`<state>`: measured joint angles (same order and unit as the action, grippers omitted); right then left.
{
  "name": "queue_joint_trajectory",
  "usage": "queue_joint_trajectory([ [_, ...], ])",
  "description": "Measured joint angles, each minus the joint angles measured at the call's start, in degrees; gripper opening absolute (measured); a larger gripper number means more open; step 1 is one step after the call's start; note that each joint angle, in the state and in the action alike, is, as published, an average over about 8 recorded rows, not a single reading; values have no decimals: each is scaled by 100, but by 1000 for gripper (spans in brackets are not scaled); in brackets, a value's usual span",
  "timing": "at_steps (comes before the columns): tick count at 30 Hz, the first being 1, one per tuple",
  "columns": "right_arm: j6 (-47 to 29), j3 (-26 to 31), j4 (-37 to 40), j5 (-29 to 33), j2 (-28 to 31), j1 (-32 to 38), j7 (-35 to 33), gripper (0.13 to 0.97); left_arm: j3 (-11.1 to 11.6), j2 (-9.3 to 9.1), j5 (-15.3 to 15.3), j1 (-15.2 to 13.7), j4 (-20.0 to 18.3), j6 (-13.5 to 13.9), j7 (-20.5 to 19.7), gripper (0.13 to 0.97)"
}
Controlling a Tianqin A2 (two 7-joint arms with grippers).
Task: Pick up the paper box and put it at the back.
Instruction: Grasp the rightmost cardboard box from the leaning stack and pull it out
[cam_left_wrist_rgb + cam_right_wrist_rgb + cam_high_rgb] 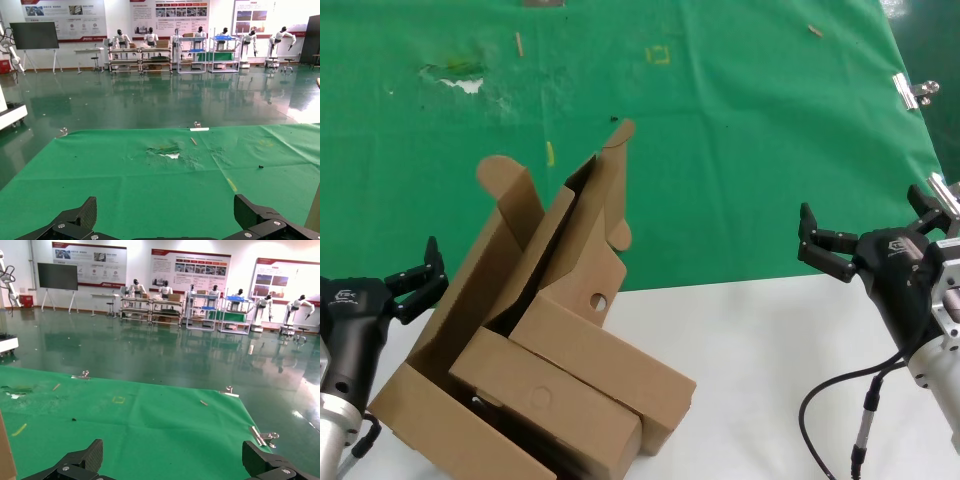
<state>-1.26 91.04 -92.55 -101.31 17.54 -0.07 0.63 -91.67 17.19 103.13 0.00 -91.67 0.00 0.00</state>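
The paper box (620, 362) is a shallow brown cardboard mailer. It leans in a larger open carton (440, 410) at the front left, and its raised lid panel has a small round hole (599, 300). A similar brown box (550, 405) with a faint circle lies beside it. Behind them the green sheet (770, 150) covers the back of the table, with a scuffed whitish patch (470, 85). My left gripper (415, 275) (164, 201) is open just left of the carton. My right gripper (870, 228) (172, 445) hangs open far to the right. Neither holds anything.
The white tabletop (780, 370) lies in front of the sheet. The carton's tall rounded flaps (510, 185) rise over the sheet's front edge. A metal clip (915, 90) holds the sheet at the far right edge. A black cable (860, 425) hangs below my right arm.
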Motion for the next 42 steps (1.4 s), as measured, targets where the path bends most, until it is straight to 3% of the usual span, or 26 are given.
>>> queue_joint_trajectory([
  [21, -97, -77, -43, -24, -46, -29, -108, 966, 0, 0, 0, 0, 0, 0, 0, 947],
  [25, -732, -497, -278, -235, -281, -236, -796, 966, 0, 0, 0, 0, 0, 0, 0, 922],
  [33, -2731, -1464, -592, -693, -431, -1091, -2900, 966, 0, 0, 0, 0, 0, 0, 0, 856],
  [35, -3220, -1634, -497, -624, -364, -1289, -3407, 966, 0, 0, 0, 0, 0, 0, 0, 856],
  [42, -4267, -1729, 196, 119, 23, -1693, -5093, 966, 0, 0, 0, 0, 0, 0, 0, 722],
])
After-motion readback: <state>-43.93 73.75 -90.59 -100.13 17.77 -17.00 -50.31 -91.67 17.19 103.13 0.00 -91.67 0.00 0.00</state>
